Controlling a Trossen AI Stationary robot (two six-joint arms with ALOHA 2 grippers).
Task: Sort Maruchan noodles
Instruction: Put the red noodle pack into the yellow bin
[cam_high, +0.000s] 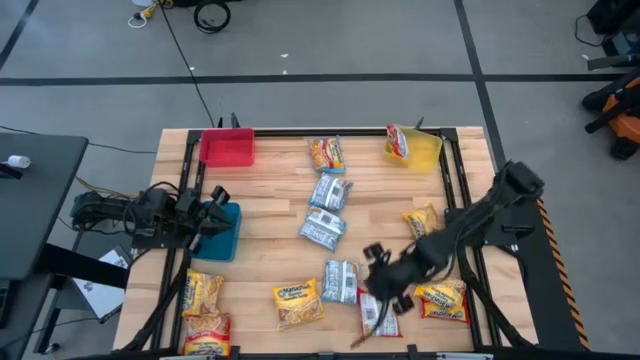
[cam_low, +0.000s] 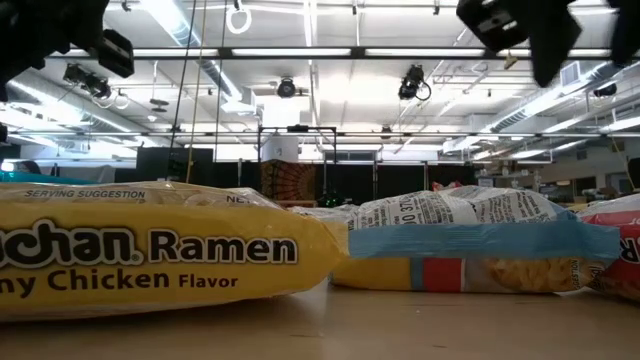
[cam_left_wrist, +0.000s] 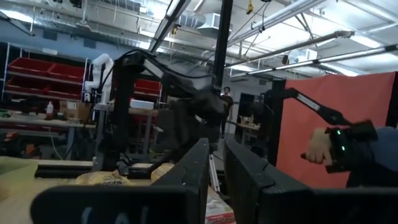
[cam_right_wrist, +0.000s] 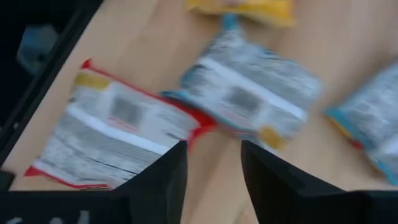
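The right gripper (cam_high: 385, 290) is being held above the table's front edge with its dark fingers parted and nothing between them.
A red-edged flat plastic noodle packet (cam_right_wrist: 118, 134) and a silver-blue one (cam_right_wrist: 249, 93) are being shown just beyond its fingertips by the right wrist view; the left gripper (cam_high: 212, 212), fingers nearly together, is being kept over the blue plastic bin (cam_high: 226, 238).

Right gripper (cam_high: 383, 283) low at front, fingers (cam_right_wrist: 163, 180) parted, empty; left gripper (cam_high: 214, 210) raised, fingers nearly closed.
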